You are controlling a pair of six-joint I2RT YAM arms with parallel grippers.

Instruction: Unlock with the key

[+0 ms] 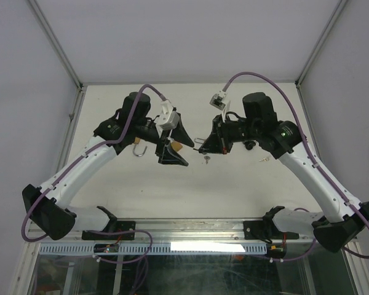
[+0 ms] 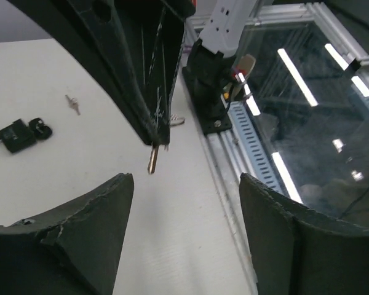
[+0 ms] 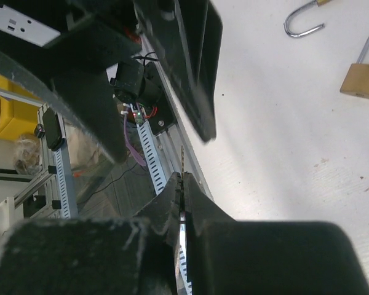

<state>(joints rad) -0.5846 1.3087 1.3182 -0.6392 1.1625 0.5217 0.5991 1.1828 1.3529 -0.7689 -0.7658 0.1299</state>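
In the right wrist view my right gripper point(image 3: 184, 179) is shut on a thin brass key point(image 3: 183, 161), whose toothed blade sticks out past the tips. From above, the right gripper point(image 1: 202, 146) faces the left gripper point(image 1: 183, 151) over the middle of the table. The left gripper point(image 2: 184, 184) is open with nothing between its fingers point(image 2: 104, 203), and the key tip point(image 2: 151, 161) hangs just beyond them. A brass padlock point(image 3: 363, 78) lies on the table beside and below the left gripper, also seen as the padlock point(image 1: 178, 147) from above.
A second lock with an open silver shackle point(image 1: 139, 150) lies left of the brass one. A small black lock-like item point(image 2: 15, 135) and a loose small key point(image 2: 72, 103) lie on the white table. The table's near metal rail point(image 2: 234, 153) and arm bases run close by.
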